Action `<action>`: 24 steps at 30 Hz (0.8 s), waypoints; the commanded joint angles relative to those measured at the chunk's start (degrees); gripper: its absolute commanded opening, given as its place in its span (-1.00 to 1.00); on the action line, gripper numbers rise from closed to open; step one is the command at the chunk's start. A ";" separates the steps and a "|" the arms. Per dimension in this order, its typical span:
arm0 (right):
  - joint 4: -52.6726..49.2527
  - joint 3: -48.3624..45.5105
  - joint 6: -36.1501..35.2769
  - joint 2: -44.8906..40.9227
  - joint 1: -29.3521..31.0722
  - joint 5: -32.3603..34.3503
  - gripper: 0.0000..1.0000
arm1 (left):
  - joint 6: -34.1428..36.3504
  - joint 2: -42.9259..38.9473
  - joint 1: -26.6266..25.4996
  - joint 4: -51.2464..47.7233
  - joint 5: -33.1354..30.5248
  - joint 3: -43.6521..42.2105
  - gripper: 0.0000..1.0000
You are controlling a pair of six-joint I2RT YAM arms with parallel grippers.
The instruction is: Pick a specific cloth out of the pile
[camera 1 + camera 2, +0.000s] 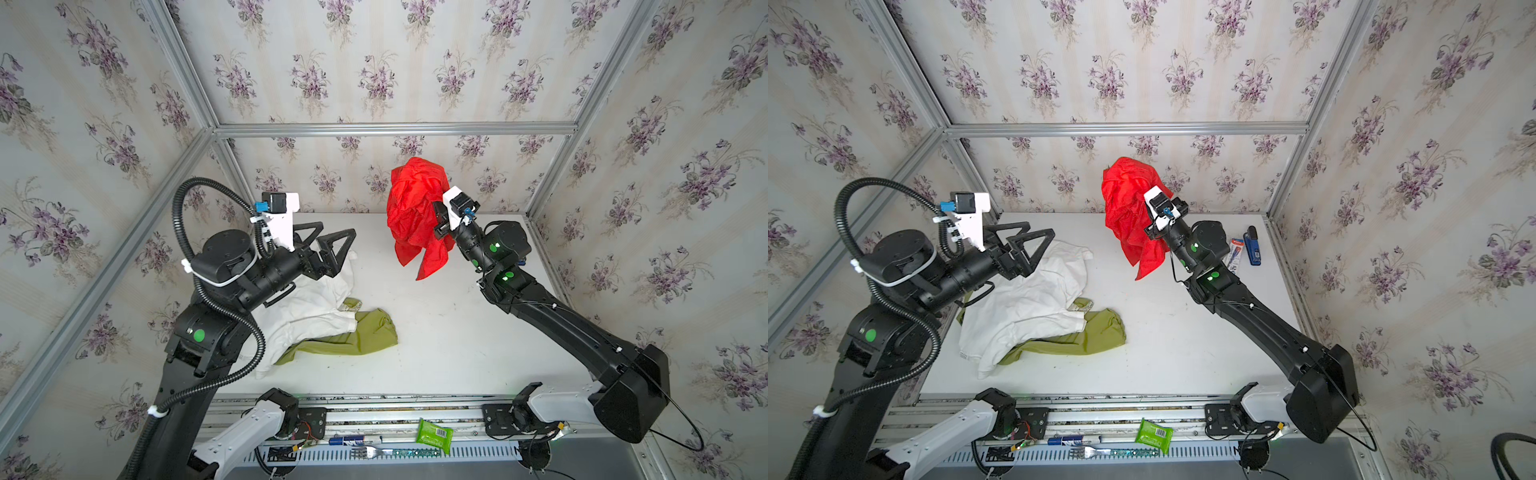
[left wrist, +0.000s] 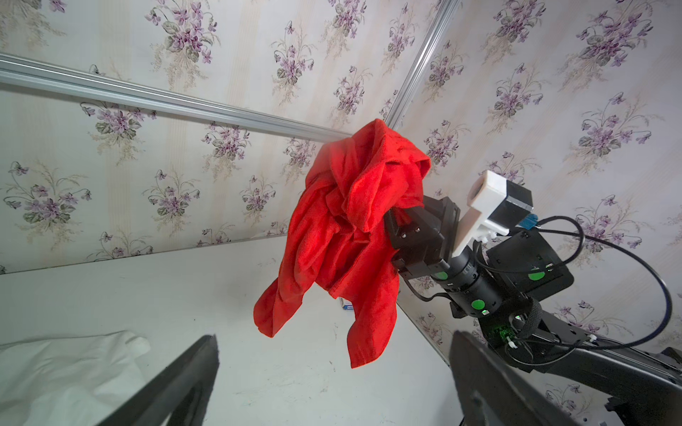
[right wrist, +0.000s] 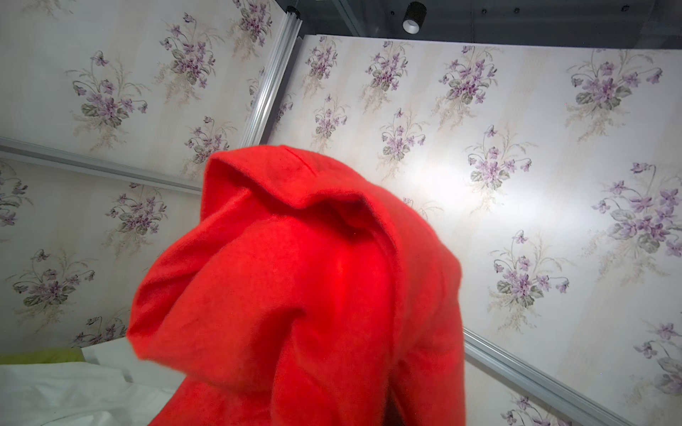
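Clenched jaws on the right gripper [image 1: 439,221] grasp the red cloth [image 1: 411,208]. The fabric bunches over and around them, so the fingertips are buried and cannot be made out in any view. In the right wrist view the cloth [image 3: 295,295] fills the lower middle and hides the fingers entirely. Two loose tails dangle below the jaws, apparently clear of the white table [image 1: 436,332].

Well off to the side of those jaws lies the pile [image 1: 316,316]: a white garment [image 1: 1025,303] over an olive-green cloth [image 1: 370,332]. A small patterned label [image 1: 351,306] shows where the two meet, its writing too small to read. The left gripper [image 1: 338,229] hangs over the pile's far edge, jaws spread wide with nothing between them. Its arm covers part of the white garment.

Behind the right gripper's wrist, a blue item [image 1: 1252,245] and a red-and-white pack [image 1: 1237,253] lie by the side wall, shown in only one top view, their print illegible.

Between the two grippers the table is bare. On the near rail sit a green packet [image 1: 434,434] with a barcode, a battery [image 1: 353,439] with unreadable lettering, and a fork [image 1: 370,452]. Flowered walls [image 1: 374,62] on aluminium posts close in three sides.
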 commanded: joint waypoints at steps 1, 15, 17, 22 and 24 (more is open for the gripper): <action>5.49 0.77 2.81 1.00 -3.45 -1.51 -0.87 | 0.22 2.08 -0.17 3.92 0.99 0.70 0.99; 10.00 -0.10 7.79 7.23 -11.08 -3.29 -0.87 | 0.55 12.45 -0.79 8.60 2.26 3.05 0.99; 10.72 -0.71 8.26 8.01 -11.89 -3.22 -0.86 | 0.25 13.78 -0.94 9.34 2.73 3.43 0.99; 13.22 -3.29 8.75 9.56 -12.96 -1.32 -0.86 | -0.18 15.46 -1.14 10.77 3.03 3.41 0.99; 13.62 -4.48 9.06 10.01 -13.29 -0.84 -0.86 | -0.18 17.69 -1.14 11.06 3.19 3.32 0.99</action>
